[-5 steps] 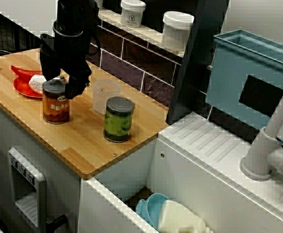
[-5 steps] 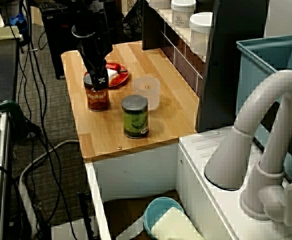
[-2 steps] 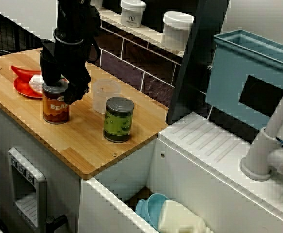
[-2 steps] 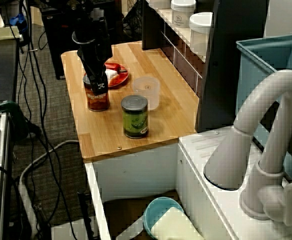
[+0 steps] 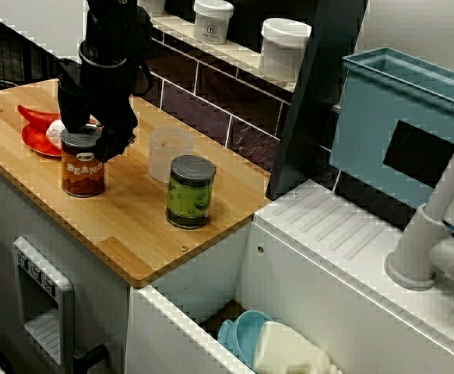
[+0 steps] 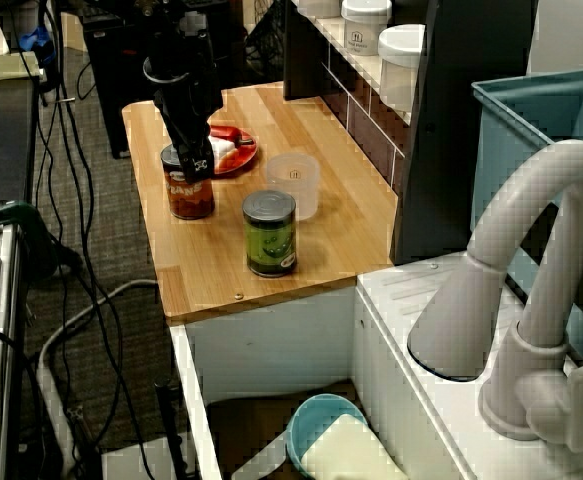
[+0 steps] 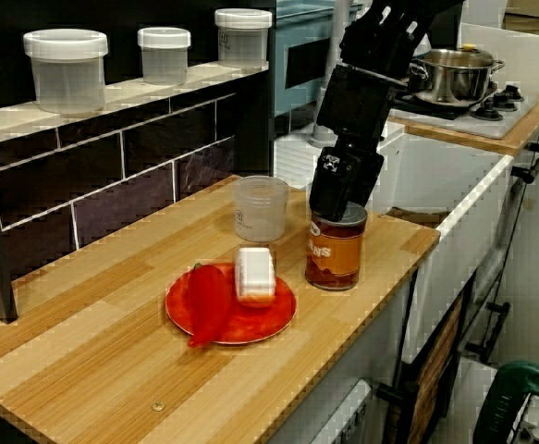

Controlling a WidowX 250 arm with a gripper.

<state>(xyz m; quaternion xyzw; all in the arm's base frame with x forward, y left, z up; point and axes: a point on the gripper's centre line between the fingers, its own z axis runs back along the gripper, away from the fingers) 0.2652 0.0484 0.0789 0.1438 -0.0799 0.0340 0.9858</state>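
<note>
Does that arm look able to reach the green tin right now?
Probably, once free: the green tin has open space above and in front, but the fingers are closed round the bean can.

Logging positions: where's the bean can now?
In the view from the side, the bean can stands at the wooden counter's left, gripper clamped on its top, between the red plate and the green can.

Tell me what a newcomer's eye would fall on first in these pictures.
The black gripper stands out first, clamped over the top of the orange bean can on the wooden counter. Close by stand a green can and a clear cup. On the bean can's other side, a red plate carries a red pepper.
</note>
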